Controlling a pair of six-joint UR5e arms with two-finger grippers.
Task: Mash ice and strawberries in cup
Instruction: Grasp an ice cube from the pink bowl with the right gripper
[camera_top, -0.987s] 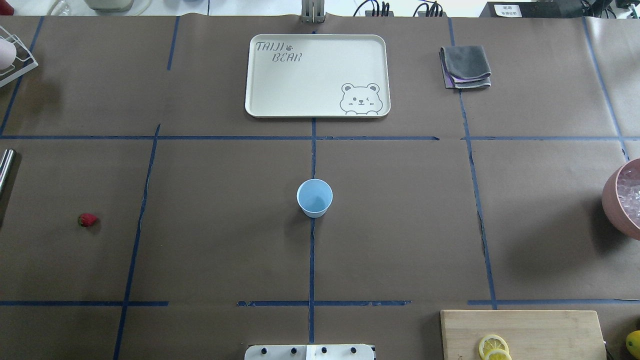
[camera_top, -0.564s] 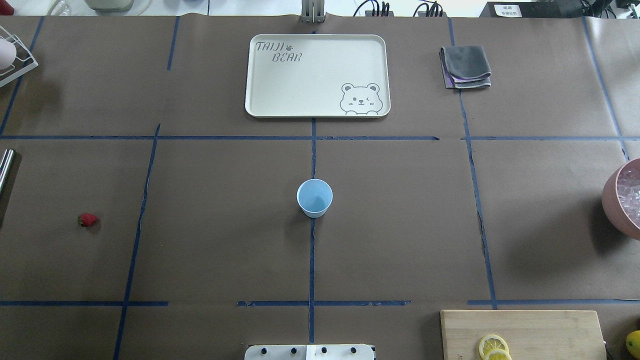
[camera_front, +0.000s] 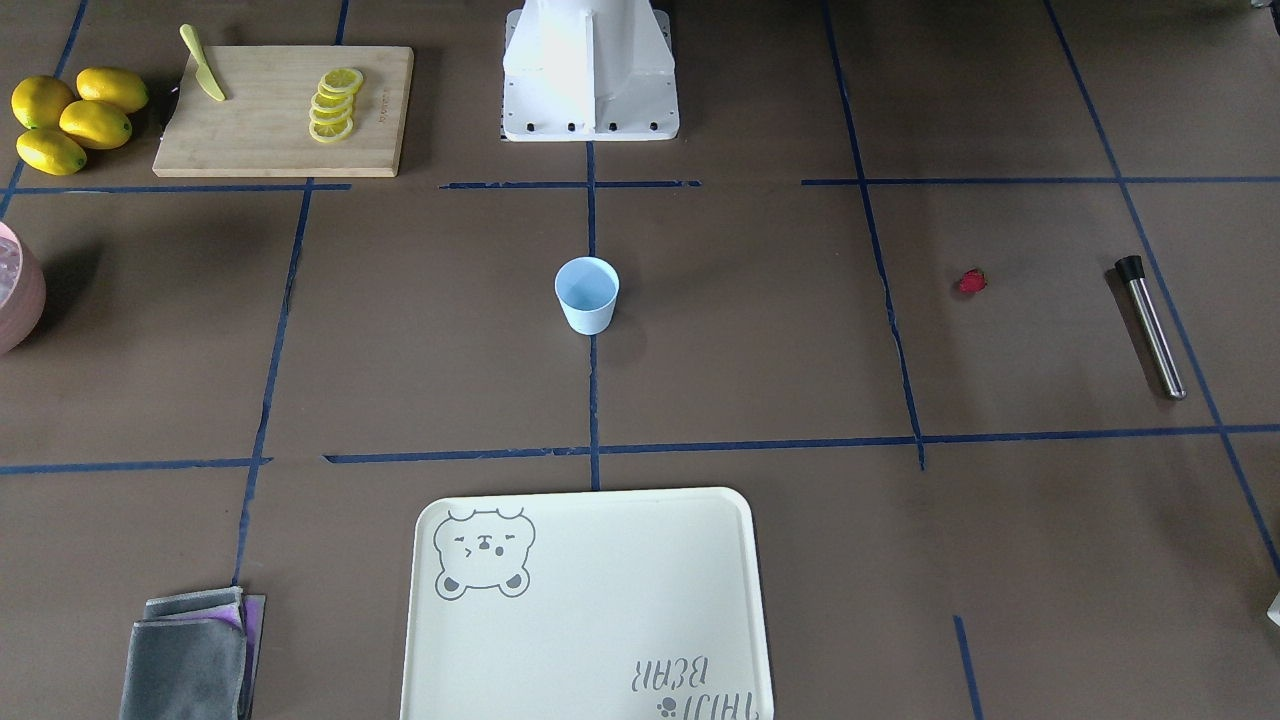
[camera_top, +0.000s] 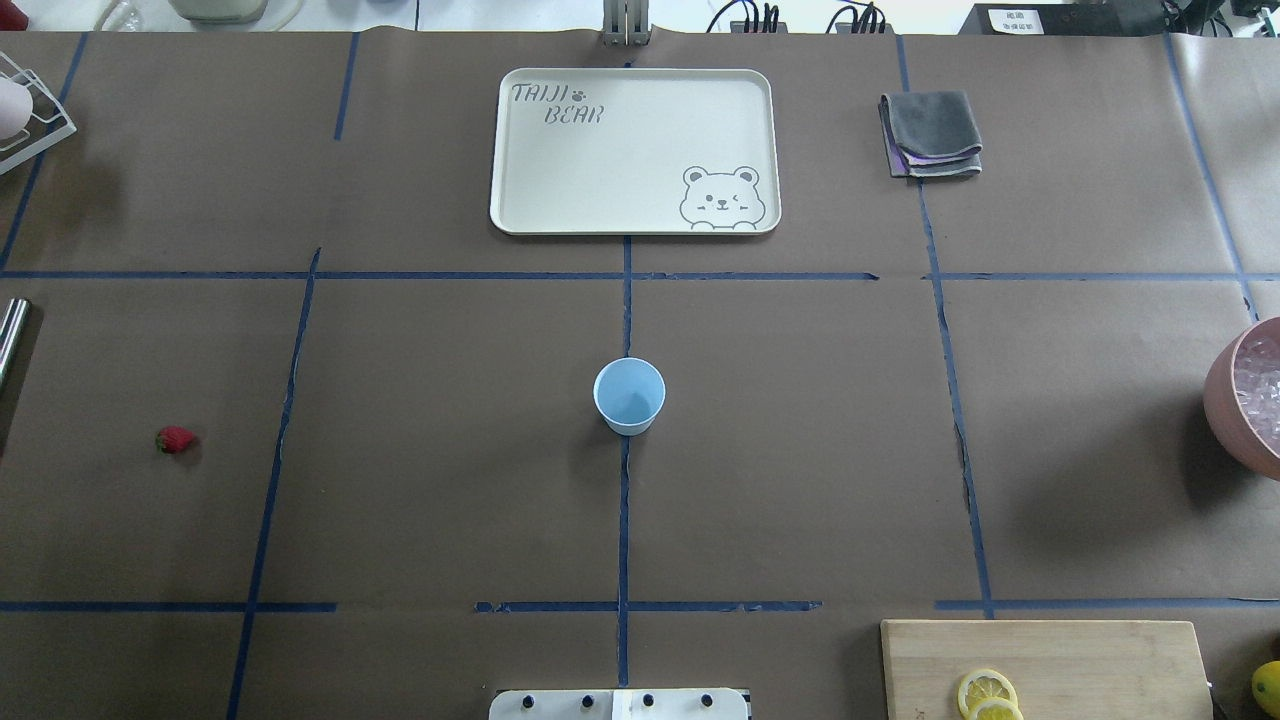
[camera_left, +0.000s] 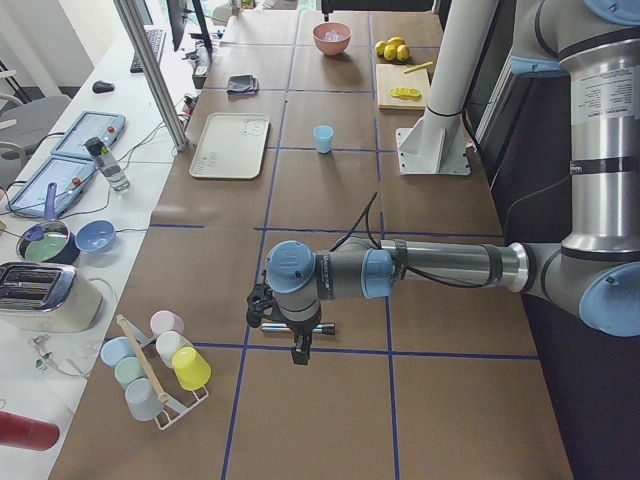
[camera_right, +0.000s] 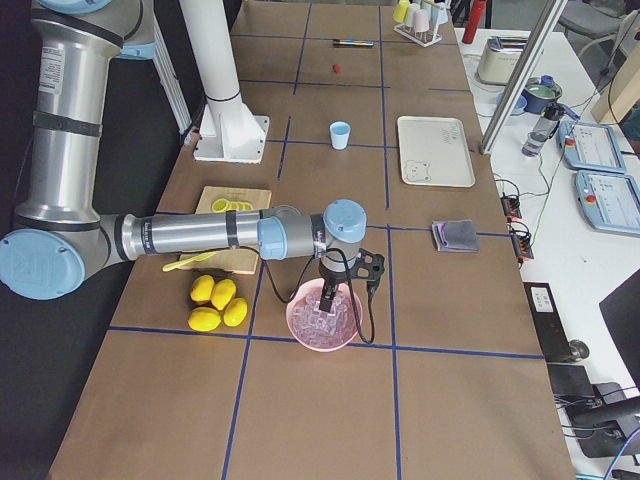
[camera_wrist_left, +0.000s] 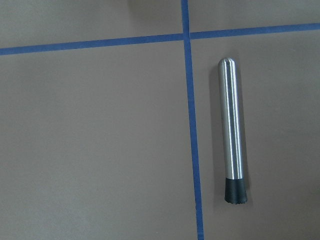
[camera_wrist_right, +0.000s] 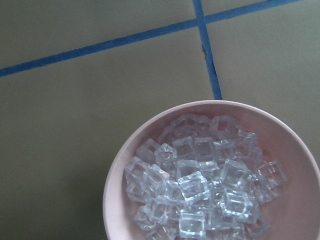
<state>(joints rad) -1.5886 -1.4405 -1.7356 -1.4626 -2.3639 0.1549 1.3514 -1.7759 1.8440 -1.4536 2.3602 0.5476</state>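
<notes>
We find the cup (camera_top: 629, 396) empty; right gripper (camera_right: 328, 298) hangs over the right-hand ice (camera_wrist_right: 200, 190) (grip: cannot tell); we judge descent and grasp next

The left arm (camera_left: 450, 265) and the right arm (camera_right: 180, 235) are built alike: brushed silver tubes, grey joint housings and pale-blue round caps. A small printed label (camera_left: 607, 100) runs along one upright silver section. Thin black cable (camera_left: 362, 228) loops by each wrist above a black claw, the left claw (camera_left: 299, 352) and the right claw (camera_right: 327, 297). The white pedestal (camera_front: 590, 60) carries dark screws (camera_front: 572, 127) along its foot.
</notes>
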